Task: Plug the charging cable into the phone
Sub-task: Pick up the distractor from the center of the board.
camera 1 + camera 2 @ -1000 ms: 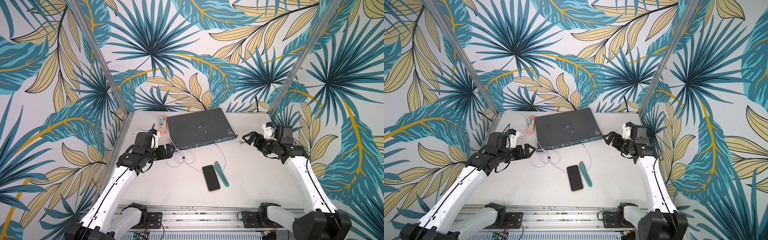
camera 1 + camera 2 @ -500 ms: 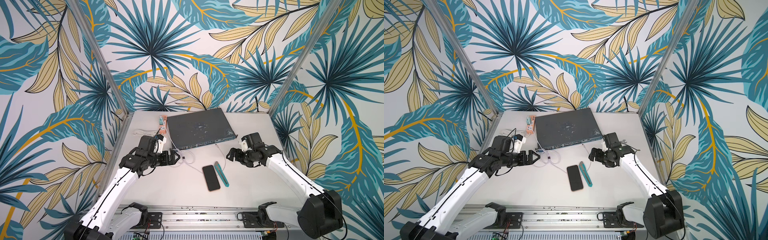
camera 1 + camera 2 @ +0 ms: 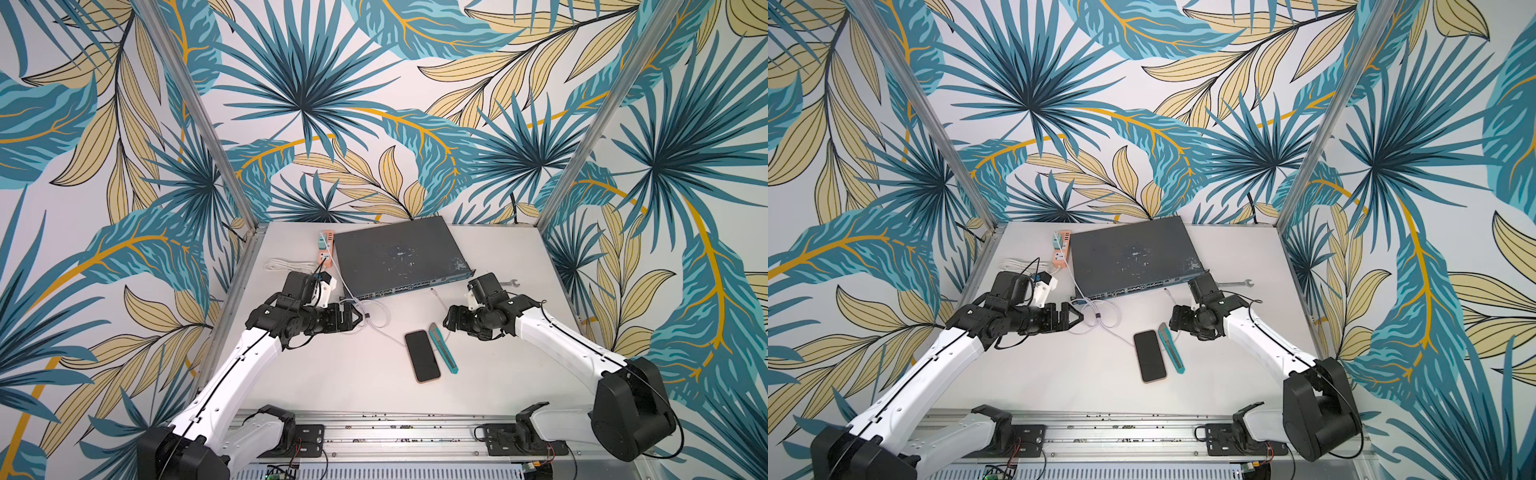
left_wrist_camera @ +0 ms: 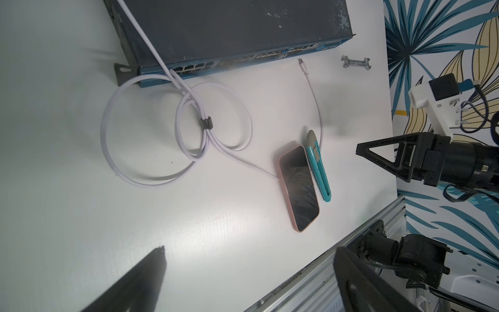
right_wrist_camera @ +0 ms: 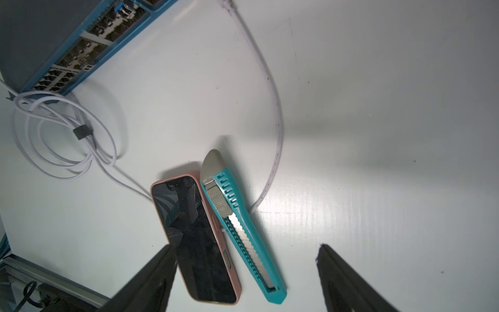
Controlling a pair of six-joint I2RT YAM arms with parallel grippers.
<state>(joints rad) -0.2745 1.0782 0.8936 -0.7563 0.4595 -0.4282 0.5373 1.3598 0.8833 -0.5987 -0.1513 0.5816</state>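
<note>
the jaws of the left gripper [image 3: 360,320] are spread wide and nothing is held between them; the loose coils of the charging cable [image 4: 194,108], bound by a dark tie [image 4: 206,127], are met just at 3 o'clock of the fingertips. the jaws of the right gripper [image 3: 446,322] are likewise parted, with nothing grasped; the grey tip of a teal utility knife [image 3: 444,348] is found just at 9 o'clock of them.

the phone [image 3: 422,356] is laid flat, screen up, on the white table [image 3: 353,399], at 7 o'clock of the right gripper and 4 o'clock of the left one. the knife is laid along its 3 o'clock side.

from the coils the thin cord is run to the phone's far corner, is lost from sight under phone and knife, and is seen again beyond the knife, curved toward 12 o'clock. its connector tip [image 4: 303,65] is left lying on the table just before the port face of the network switch [image 3: 399,253], apart from the phone.

a small wrench [image 3: 509,283] is seen at 1 o'clock of the right gripper.
</note>
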